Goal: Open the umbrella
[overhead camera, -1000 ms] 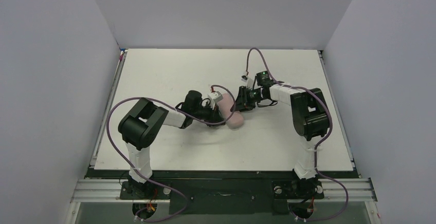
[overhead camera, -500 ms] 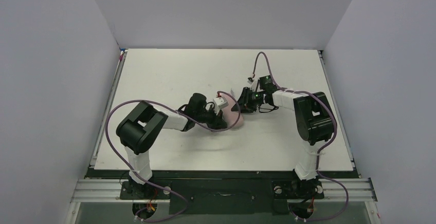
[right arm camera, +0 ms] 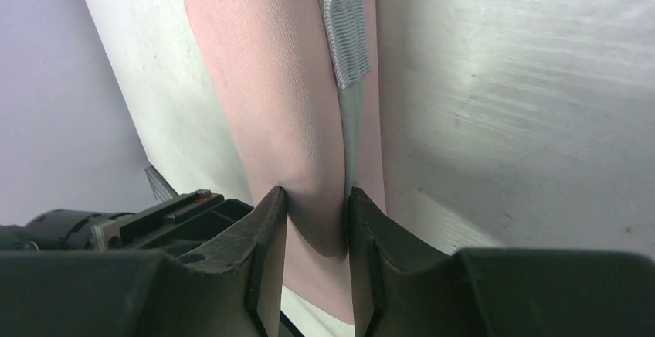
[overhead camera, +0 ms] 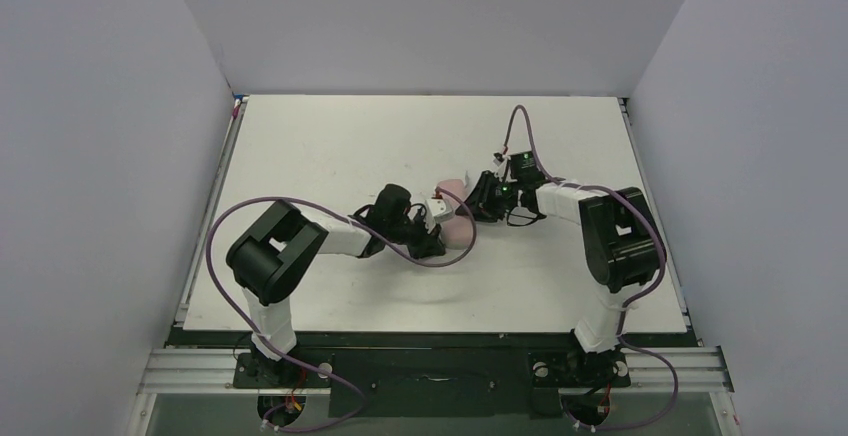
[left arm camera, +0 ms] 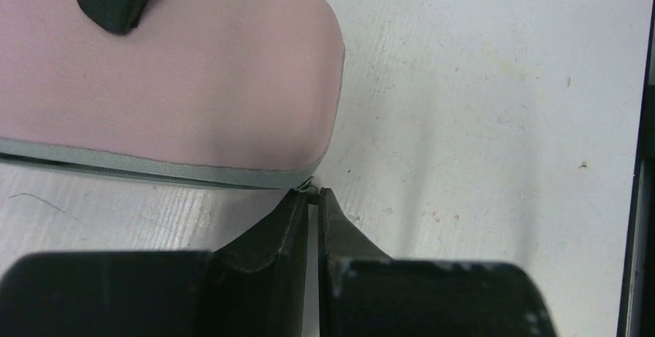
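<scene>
The left gripper (left arm camera: 313, 195) has edged back toward the robot's base, and the pink case (left arm camera: 170, 82) has seemingly tipped up onto its edge.

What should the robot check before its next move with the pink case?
1. Right gripper clamped on the pink case: ok, both fingers press its fabric.
2. Left gripper closed: ok, the tips meet at the case's corner.
3. Left gripper pinching a zipper pull: cannot tell, whatever is at the tips is too small.
4. Case open: not ok, the grey zipper band looks closed along the edge in the left wrist view.
5. Umbrella in sight: not ok, it shows in none of the views.
</scene>
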`<state>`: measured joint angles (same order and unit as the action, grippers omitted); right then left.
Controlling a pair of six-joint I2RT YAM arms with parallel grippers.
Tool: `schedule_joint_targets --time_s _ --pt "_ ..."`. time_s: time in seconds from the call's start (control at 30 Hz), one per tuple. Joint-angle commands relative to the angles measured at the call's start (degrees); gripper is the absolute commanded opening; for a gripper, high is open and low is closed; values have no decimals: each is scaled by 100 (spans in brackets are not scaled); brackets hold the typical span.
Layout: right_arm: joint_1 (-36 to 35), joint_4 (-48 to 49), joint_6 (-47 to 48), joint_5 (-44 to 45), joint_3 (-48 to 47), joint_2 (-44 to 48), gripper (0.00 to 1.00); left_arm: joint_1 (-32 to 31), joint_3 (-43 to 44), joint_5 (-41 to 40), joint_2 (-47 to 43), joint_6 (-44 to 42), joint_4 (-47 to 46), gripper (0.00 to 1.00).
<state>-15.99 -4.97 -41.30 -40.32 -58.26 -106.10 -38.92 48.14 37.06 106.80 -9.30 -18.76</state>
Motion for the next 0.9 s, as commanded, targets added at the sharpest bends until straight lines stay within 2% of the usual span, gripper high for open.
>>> schedule_joint_targets --time_s 0.0,0.17,0.23,0.27,0.3,0.33,0.37,0.4,0.47,0.53,0.6,0.7,0.8,0.87 --pt "438 452 -575 1594 334 269 0 -236 -115 -49 -43 2 889 0" --pt "401 1030 -1804 1630 1079 521 0 -42 39 -397 131 1220 424 0" --pt "315 1142 -1786 1357 1161 496 1 86 155 -428 216 1533 258 0" --pt "294 1000 -1619 1221 1112 491 13 172 206 -419 257 1615 243 0" --pt "273 572 -1185 1176 960 522 20 217 310 -379 322 1615 260 0" --pt "290 372 -984 1096 901 552 34 310 359 -359 345 1591 299 0" --pt "340 -22 -541 1052 811 669 41 408 421 -329 395 1586 289 0" --pt "367 -211 -328 1019 761 740 58 462 449 -299 421 1555 287 0" --pt "475 -793 251 968 629 1006 76 599 575 -166 511 1481 319 0" --pt "555 -1282 814 746 509 1189 81 713 852 32 630 1380 450 0" --pt "642 -2014 1562 529 236 1222 80 763 1088 332 744 1201 688 0" --pt "778 -3274 2988 290 -458 1108 76 771 1304 485 874 896 950 0" --pt "831 -3992 4094 160 -1452 776 72 812 1508 576 1021 780 1102 0" --pt "780 -4119 4337 -115 -2054 481 68 873 1576 637 1102 775 1107 0"
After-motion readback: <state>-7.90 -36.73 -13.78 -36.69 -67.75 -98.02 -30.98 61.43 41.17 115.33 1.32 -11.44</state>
